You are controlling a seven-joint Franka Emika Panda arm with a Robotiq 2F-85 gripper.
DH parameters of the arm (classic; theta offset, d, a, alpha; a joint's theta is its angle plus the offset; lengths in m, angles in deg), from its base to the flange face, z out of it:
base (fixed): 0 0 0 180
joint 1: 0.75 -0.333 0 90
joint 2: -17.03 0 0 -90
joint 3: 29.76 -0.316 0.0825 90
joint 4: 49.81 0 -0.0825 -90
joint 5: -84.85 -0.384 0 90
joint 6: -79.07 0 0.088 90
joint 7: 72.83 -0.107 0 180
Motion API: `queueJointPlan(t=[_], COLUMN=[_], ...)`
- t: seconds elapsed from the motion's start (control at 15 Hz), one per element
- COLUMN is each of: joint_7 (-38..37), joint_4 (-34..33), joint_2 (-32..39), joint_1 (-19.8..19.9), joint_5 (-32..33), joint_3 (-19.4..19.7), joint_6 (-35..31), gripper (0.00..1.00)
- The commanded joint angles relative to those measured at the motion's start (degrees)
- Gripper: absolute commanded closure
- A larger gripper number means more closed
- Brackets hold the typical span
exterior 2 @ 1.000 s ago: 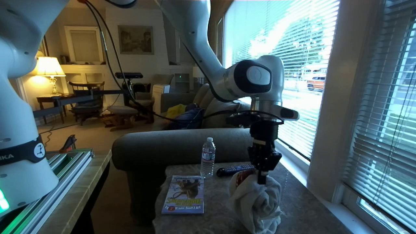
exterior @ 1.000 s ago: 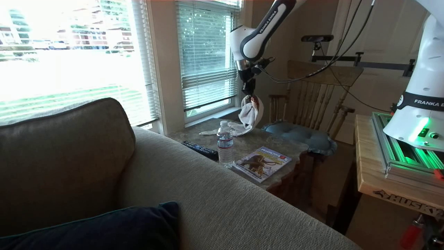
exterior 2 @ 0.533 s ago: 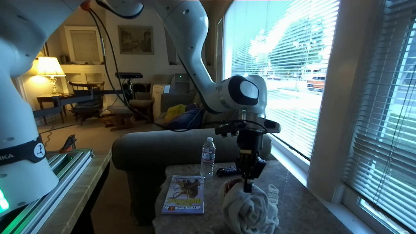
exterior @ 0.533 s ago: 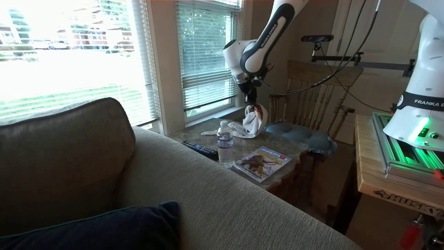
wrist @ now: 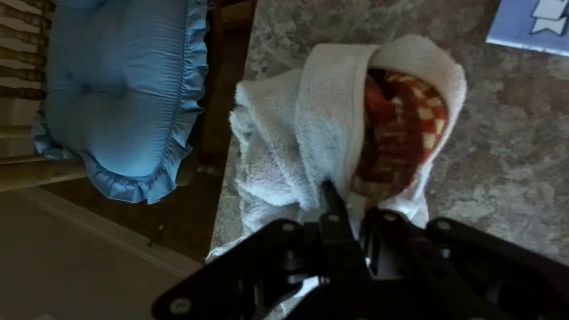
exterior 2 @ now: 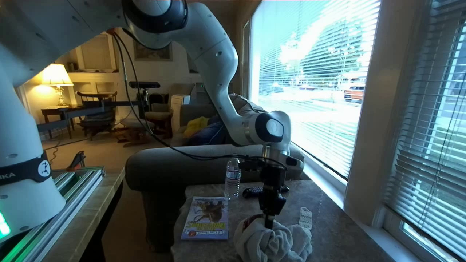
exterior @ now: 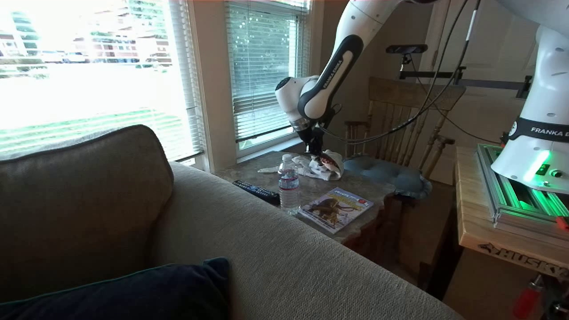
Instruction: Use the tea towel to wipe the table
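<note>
The tea towel is white with a red checked patch. It lies bunched on the stone-look table (exterior: 249,169) and shows in both exterior views (exterior: 332,172) (exterior 2: 271,243) and in the wrist view (wrist: 331,106). My gripper (exterior 2: 268,222) points down at the top of the bunch, near the table surface. In the wrist view the gripper (wrist: 351,200) has its fingers close together with a fold of the towel between them. The fold hides part of the fingertips. A thin end of the towel trails over the table toward the window.
A water bottle (exterior: 289,191), a remote (exterior: 256,192) and a picture book (exterior 2: 205,218) stand or lie on the table. The sofa arm (exterior 2: 204,163) borders the table. A wooden chair with a blue cushion (wrist: 124,89) stands at another edge. Windows are close by.
My gripper has moved down with the towel. The hanging towel has sunk and bunched up on the table. In an exterior view the gripper has also shifted left, toward the book.
</note>
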Motion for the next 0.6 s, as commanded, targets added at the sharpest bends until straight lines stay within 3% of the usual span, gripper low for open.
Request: queueJointPlan(t=[0.0,0.53], joint_7=[-1.17,-1.31], joint_4=[-8.8,-21.49], joint_2=[6.18,13.96], joint_1=[0.39,2.0], joint_5=[-4.7,-14.91], joint_3=[-1.29,-4.29], joint_6=[2.31,2.89], gripper=[0.97,0.97])
